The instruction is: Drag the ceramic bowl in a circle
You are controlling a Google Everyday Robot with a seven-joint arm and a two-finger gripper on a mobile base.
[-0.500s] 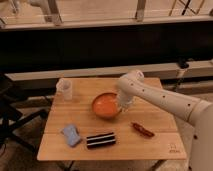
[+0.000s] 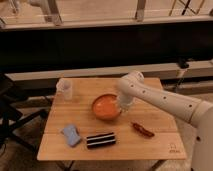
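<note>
The orange ceramic bowl (image 2: 106, 106) sits near the middle of the wooden table (image 2: 165, 145). My white arm reaches in from the right, and my gripper (image 2: 123, 104) is down at the bowl's right rim, touching or just over it. A clear plastic cup (image 2: 65, 89) stands at the table's back left, apart from the bowl.
A blue sponge (image 2: 71, 134) lies at the front left. A dark striped packet (image 2: 100, 140) lies in front of the bowl. A red-brown item (image 2: 142, 130) lies to the front right. A dark chair (image 2: 12, 115) stands left of the table. A dark wall runs behind.
The bowl and my gripper stay in about the same place; no clear movement shows.
</note>
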